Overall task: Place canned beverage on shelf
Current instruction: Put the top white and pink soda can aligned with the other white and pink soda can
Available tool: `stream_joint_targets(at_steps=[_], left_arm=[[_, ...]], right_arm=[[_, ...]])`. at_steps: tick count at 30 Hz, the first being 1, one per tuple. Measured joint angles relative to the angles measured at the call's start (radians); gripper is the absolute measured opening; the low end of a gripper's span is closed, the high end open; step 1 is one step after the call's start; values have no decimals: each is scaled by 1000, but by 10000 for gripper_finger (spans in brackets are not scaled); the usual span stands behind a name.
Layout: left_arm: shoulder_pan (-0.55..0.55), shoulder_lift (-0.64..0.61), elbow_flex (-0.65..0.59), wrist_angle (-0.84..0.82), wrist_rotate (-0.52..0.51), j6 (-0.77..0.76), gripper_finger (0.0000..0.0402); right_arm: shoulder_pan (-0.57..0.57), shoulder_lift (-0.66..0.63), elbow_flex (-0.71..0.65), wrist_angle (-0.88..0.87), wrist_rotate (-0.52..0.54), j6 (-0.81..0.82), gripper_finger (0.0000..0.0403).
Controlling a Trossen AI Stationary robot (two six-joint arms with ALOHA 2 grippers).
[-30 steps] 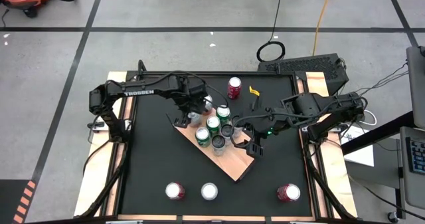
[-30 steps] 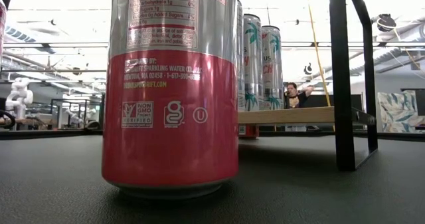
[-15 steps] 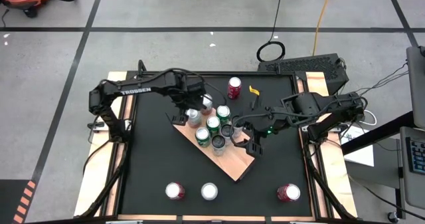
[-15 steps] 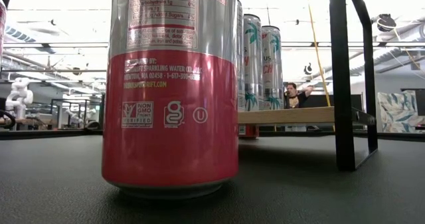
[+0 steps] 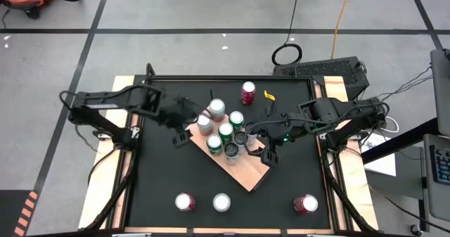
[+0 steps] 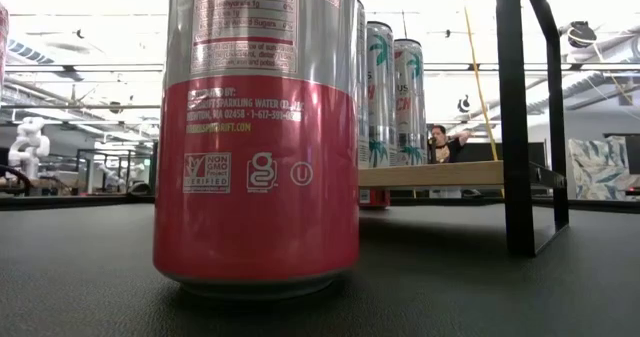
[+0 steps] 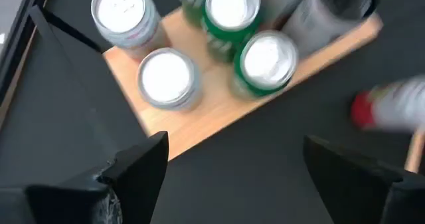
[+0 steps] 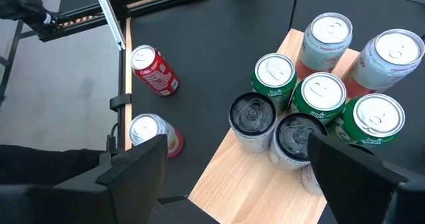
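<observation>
Lower frame: three cans (image 5: 221,202) are waiting on the worktop (image 5: 155,174). Centre: the shelf (image 5: 242,172) is carrying eight. Both the left gripper (image 5: 179,138) and right gripper (image 5: 269,157) are standing open-fingered, empty. Judged between placements; next, fetching another can.

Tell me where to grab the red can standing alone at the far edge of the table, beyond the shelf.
Take the red can around its round side wall, about mid-height, with the pincer fingers on opposite sides. It appears to stand upright, top facing up, apart from the cans on the shelf. Come at it from the open black table side, probably with the open left pincer.
</observation>
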Motion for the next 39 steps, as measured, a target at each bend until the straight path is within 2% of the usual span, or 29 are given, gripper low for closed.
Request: stream_joint_targets(at_steps=[5, 8, 10, 13, 21, 26, 34, 39], left_arm=[[-126, -84, -165, 173, -111, -247, 345], [-183, -100, -284, 273, -203, -319, 340], [-225, -114, -358, 380, -284, -347, 324], [-266, -125, -461, 472, -349, -386, 292], [-305, -124, -651, 533, -483, -617, 212], [-299, -124, -712, 633, -560, -611, 170], [-286, -124, -803, 752, -570, -605, 103], [-282, -128, -866, 834, -570, -604, 79]], right_arm=[[-6, 0, 0, 0, 0, -40, 341], [-19, -1, 0, 0, -2, -66, 341], [-26, -1, 0, 0, -2, -77, 341], [-37, -2, 0, 0, -3, -78, 341], [-39, -2, 0, 0, -3, -78, 341], [-43, -2, 0, 0, -3, -81, 341], [-52, -2, 0, 0, -2, -93, 341], [-52, -2, 0, 0, -2, -105, 341]])
